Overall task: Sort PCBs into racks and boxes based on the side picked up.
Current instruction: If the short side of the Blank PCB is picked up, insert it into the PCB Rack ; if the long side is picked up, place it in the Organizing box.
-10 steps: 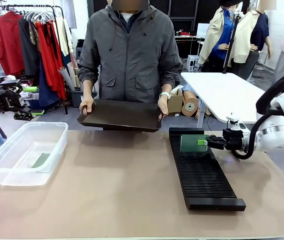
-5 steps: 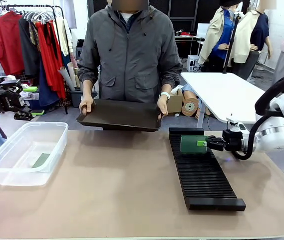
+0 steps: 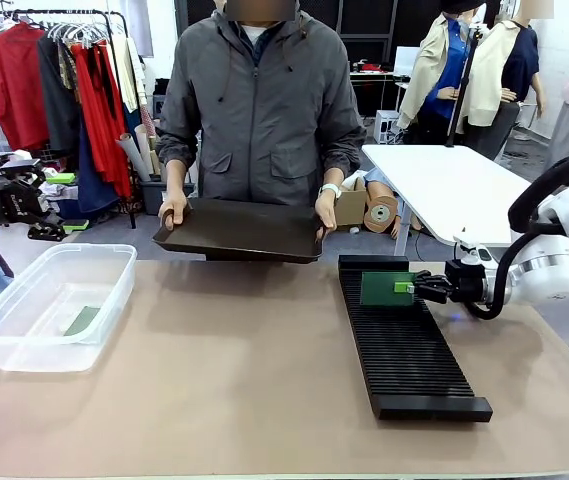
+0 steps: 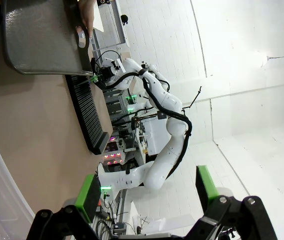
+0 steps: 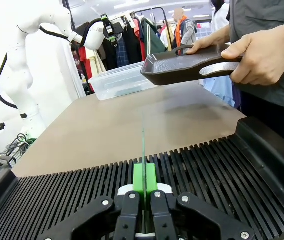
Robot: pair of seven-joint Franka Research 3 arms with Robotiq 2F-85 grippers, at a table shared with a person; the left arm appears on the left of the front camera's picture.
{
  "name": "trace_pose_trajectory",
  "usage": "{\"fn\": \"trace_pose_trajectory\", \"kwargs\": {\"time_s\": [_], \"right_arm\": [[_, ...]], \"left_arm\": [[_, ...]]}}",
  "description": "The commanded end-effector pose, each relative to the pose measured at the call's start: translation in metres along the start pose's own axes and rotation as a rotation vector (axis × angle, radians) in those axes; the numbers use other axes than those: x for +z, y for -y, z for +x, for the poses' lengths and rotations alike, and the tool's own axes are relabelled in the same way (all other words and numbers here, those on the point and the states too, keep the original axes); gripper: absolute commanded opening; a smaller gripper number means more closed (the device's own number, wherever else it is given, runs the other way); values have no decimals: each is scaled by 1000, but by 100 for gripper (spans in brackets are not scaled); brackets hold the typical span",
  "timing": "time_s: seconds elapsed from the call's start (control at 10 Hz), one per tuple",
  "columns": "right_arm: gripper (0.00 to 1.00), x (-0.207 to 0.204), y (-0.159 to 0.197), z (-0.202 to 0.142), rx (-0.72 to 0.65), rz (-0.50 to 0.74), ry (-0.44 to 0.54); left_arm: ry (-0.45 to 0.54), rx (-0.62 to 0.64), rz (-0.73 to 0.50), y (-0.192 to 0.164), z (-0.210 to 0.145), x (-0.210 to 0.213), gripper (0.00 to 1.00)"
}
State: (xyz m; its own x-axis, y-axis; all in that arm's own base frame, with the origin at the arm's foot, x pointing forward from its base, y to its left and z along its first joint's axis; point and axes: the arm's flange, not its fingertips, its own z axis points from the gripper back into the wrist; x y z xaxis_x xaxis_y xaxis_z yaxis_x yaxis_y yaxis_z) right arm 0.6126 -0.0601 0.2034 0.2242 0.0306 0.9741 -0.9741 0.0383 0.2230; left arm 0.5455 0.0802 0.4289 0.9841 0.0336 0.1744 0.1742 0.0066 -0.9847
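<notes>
Right pincer point(image 3: 411, 287) horizontal, clamped on upright PCB point(image 3: 386, 288) over rack point(image 3: 404, 350).

The PCB point(image 3: 387, 288), held upright and pinched at its edge by the right gripper point(image 3: 411, 288), is carried slightly lower than a second ago and is now seated closer to the slots at the far end of the rack point(image 3: 404, 340). The gripper and the right arm's wrist are shifted a little down and away from the rack's far end along with it. In the right wrist view the board point(image 5: 142, 145) is seen edge-on, standing in line with a slot.
</notes>
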Motion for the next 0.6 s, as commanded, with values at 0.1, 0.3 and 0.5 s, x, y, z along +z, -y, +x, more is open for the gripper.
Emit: {"fn": "trace_pose_trajectory", "kwargs": {"time_s": [0.1, 0.3, 0.5], "right_arm": [[0, -1, 5, 0, 46, -3, 22], [0, -1, 7, 0, 48, -10, 10], [0, -1, 10, -1, 51, -9, -31]], "left_arm": [[-2, 3, 11, 3, -3, 0, 100], [-2, 3, 11, 3, -3, 0, 100], [-2, 3, 11, 3, -3, 0, 100]]}}
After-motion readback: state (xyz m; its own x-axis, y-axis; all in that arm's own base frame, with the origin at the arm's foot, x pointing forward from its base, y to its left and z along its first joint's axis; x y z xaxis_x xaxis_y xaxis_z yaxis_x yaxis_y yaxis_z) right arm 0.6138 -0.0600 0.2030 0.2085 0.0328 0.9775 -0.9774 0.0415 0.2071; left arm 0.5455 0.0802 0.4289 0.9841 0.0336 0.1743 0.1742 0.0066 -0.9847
